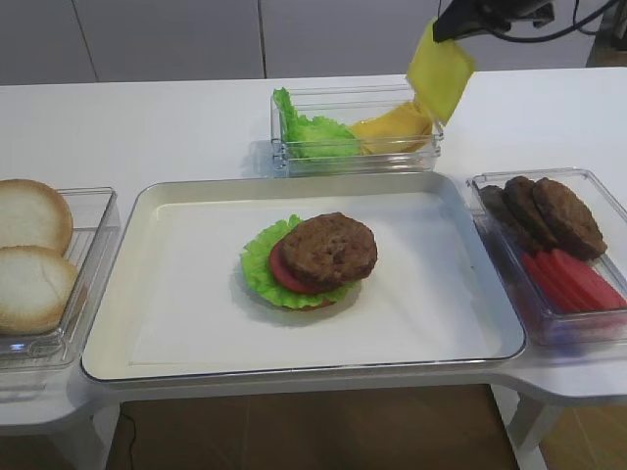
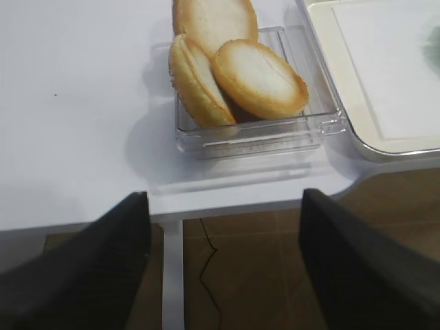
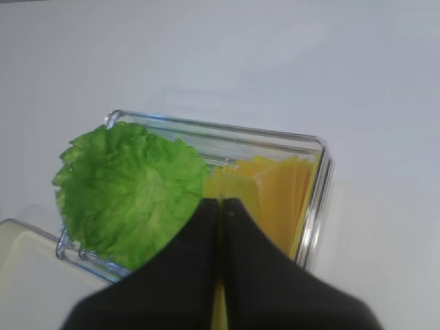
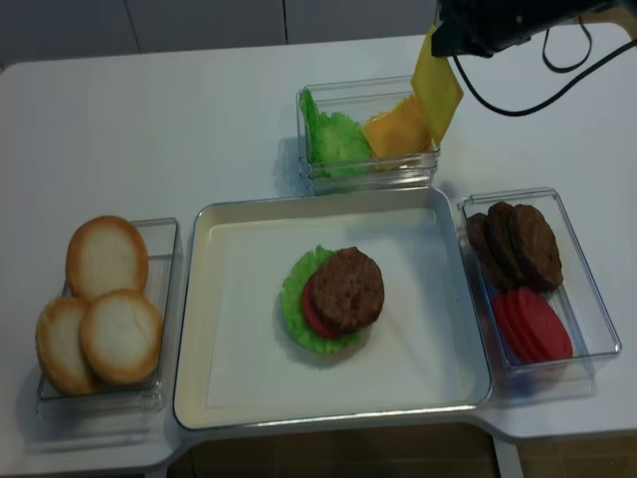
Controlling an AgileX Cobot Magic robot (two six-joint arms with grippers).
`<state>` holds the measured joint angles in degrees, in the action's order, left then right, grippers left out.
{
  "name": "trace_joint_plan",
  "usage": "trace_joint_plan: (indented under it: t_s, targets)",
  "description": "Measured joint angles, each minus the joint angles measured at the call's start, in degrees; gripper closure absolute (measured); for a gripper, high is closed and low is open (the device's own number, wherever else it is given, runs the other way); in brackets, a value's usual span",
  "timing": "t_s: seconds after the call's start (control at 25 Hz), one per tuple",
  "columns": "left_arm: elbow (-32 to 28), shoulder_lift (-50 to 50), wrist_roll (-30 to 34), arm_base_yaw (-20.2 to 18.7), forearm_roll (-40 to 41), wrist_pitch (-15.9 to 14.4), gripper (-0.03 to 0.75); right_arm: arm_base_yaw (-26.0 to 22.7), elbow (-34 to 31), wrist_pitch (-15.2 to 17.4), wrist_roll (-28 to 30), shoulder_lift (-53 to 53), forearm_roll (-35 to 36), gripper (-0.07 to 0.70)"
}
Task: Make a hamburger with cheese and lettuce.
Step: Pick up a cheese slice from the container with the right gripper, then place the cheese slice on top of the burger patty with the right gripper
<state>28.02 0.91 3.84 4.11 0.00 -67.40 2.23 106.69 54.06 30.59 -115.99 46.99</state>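
Observation:
The hamburger (image 1: 318, 257) lies in the middle of the cream tray (image 1: 176, 294): a brown patty (image 4: 348, 287) on a red tomato slice, on a frilly green lettuce leaf (image 1: 257, 264). My right gripper (image 1: 443, 29) is up at the back right, shut on one yellow cheese slice (image 1: 441, 70) that hangs over the clear box of lettuce and cheese (image 1: 426, 155). In the right wrist view the black fingers (image 3: 199, 261) are pressed together with a yellow sliver between them. My left gripper (image 2: 223, 227) shows only in its wrist view, open and empty over the table's front edge.
A clear box of buns (image 1: 29, 255) stands left of the tray, just beyond my left gripper (image 2: 240, 72). A clear box on the right holds bare patties (image 1: 549, 211) and tomato slices (image 1: 578, 279). The back box holds more lettuce (image 3: 127, 192) and a cheese pile (image 3: 275, 192).

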Motion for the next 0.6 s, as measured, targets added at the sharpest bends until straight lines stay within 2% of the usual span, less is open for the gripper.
trace_joint_plan:
  t_s: [0.32, 0.44, 0.6]
  targets:
    - [0.0, 0.0, 0.0, 0.0, 0.0, 0.0, 0.223, 0.0, -0.72, 5.43, -5.92, 9.01, -7.72, 0.63]
    - [0.0, 0.0, 0.0, 0.0, 0.0, 0.0, 0.223, 0.0, -4.09, 5.65, -6.28, 13.68, -8.27, 0.63]
    - [0.0, 0.0, 0.0, 0.0, 0.0, 0.0, 0.223, 0.0, -12.09, 5.75, -6.39, 20.58, -8.16, 0.63]
